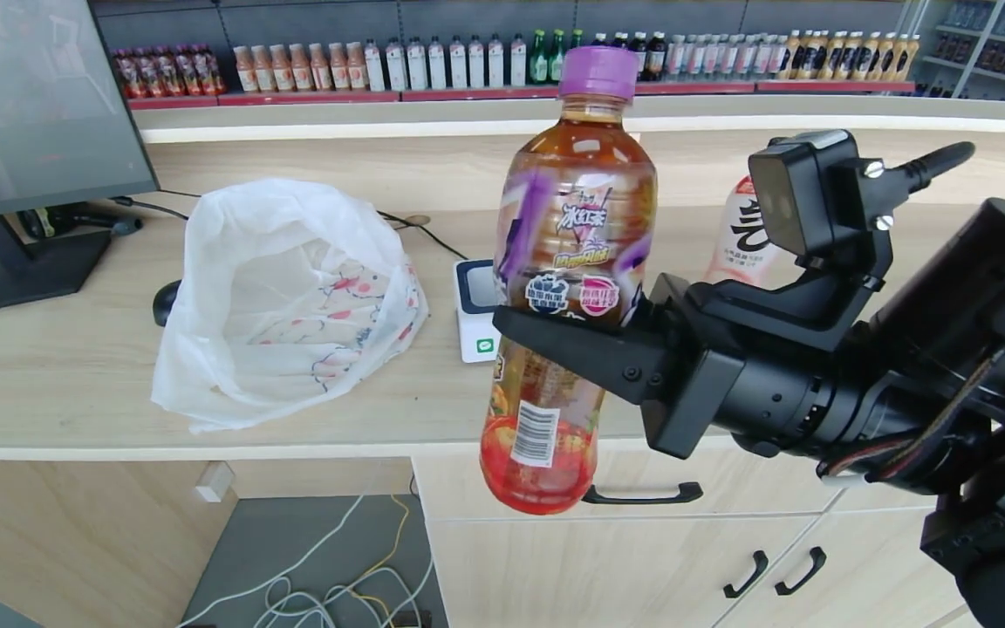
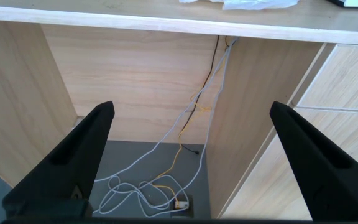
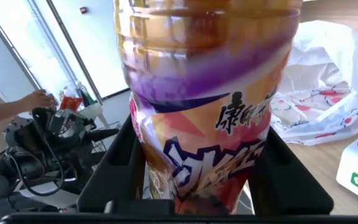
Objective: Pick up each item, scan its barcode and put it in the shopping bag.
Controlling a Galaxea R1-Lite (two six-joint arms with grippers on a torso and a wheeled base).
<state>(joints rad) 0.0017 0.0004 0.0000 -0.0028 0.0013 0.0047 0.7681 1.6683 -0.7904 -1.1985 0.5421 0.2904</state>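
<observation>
1. Head view: we see the right jaws clamped around the middle of a tea bottle (image 1: 577,192), held nearly upright, purple cap up, barcode near its base facing the camera. Behind it on the desk (image 1: 58,375) lie an open white shopping bag (image 1: 284,296) and a small white scanner (image 1: 475,314) just beside the bag, on its right. A second bottle (image 1: 734,244) stands farther right; a monitor (image 1: 31,96) sits at far left.
2. Left wrist view: we find the left jaws spread wide with nothing between them, low before the desk's open bay, where cables (image 2: 160,186) lie on the floor.
3. Right wrist view: we see the bottle pinched between both jaws, bag and scanner on the desk beyond.
</observation>
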